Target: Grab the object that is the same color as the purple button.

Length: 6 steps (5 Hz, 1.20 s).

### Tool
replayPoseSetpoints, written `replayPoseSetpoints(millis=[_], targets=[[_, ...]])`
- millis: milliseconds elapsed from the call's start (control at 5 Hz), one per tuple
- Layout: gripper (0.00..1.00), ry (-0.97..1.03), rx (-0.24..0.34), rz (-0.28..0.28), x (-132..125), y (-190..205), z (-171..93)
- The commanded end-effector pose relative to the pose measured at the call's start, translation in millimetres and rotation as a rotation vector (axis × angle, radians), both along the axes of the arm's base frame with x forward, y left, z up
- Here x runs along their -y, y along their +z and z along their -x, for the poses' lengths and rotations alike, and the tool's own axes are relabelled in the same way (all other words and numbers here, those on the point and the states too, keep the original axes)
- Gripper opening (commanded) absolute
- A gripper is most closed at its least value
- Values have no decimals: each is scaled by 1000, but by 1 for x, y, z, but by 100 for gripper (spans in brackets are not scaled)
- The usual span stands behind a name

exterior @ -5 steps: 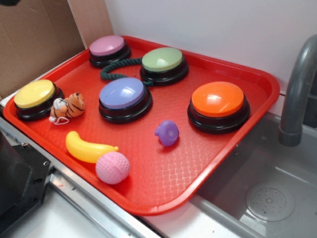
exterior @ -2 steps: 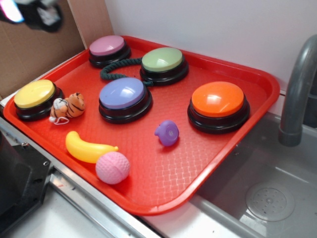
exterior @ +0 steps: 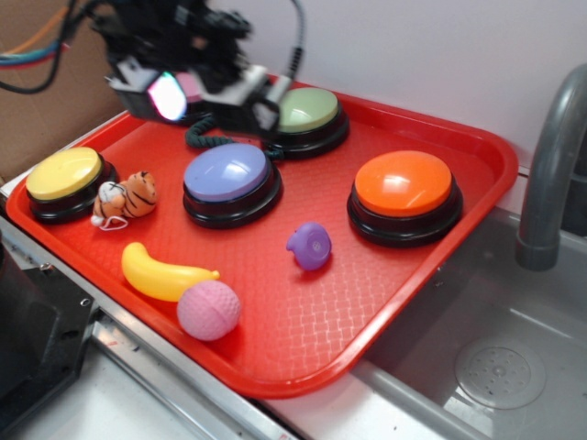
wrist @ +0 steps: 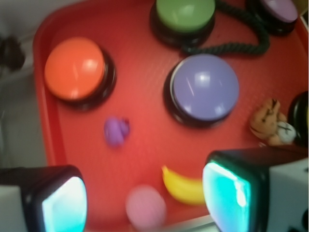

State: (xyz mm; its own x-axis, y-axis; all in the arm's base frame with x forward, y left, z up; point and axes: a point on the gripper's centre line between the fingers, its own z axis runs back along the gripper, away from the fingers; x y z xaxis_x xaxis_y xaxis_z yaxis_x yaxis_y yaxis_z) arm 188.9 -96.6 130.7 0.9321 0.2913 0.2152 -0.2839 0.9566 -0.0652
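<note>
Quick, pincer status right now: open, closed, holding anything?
Pincer: open and empty, up above the red tray; the small purple toy lies untouched on it.

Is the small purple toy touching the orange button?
No, the small purple toy lies apart from the orange button, with bare red tray between them.

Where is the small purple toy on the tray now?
In the exterior view the small purple toy lies on the red tray, between the purple button and the orange button, slightly nearer the camera.
</note>
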Motion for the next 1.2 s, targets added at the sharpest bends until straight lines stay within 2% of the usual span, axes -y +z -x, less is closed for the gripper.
replayPoseSetpoints(millis=[0, 400, 600, 800, 1000], targets=[[100, 100, 54, 3, 9, -48, -28], [100, 118, 46, 100, 13, -84, -36], [19, 100, -7, 102, 16, -96, -39], [1, 78, -18, 91, 20, -103, -41], [0, 41, -14, 71, 21, -92, -40]])
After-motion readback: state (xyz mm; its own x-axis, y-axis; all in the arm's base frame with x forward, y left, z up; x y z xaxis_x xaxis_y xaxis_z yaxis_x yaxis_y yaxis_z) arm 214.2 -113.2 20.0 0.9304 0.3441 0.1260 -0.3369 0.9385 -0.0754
